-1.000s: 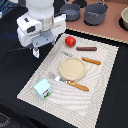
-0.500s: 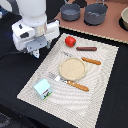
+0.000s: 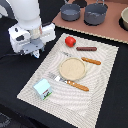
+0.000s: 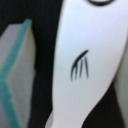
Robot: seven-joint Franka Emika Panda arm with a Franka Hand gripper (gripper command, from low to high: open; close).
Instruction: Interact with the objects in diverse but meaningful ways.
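On the striped placemat (image 3: pixel 100 95) lie a round red tomato (image 3: pixel 70 41) and, beside it, a dark brown sausage (image 3: pixel 86 49). A pale-blue-and-white milk carton (image 3: pixel 43 88) stands near the mat's front corner. My gripper (image 3: pixel 35 52) hangs under the white arm, over the black table just off the mat's edge at the exterior view's left, apart from all of these. Its fingers are mostly hidden by the hand. The wrist view is a blurred close-up of a white surface (image 4: pixel 85 60) with a teal-edged pale shape (image 4: pixel 15 75) beside it.
A tan round plate (image 3: pixel 73 68) sits mid-mat, with an orange-handled knife (image 3: pixel 91 61) behind it and an orange-handled fork (image 3: pixel 70 82) in front. Two dark pots (image 3: pixel 82 11) stand on a brown board (image 3: pixel 112 30) at the back.
The arm has shifted toward the exterior view's left and a little nearer the front. The objects on the mat have not moved.
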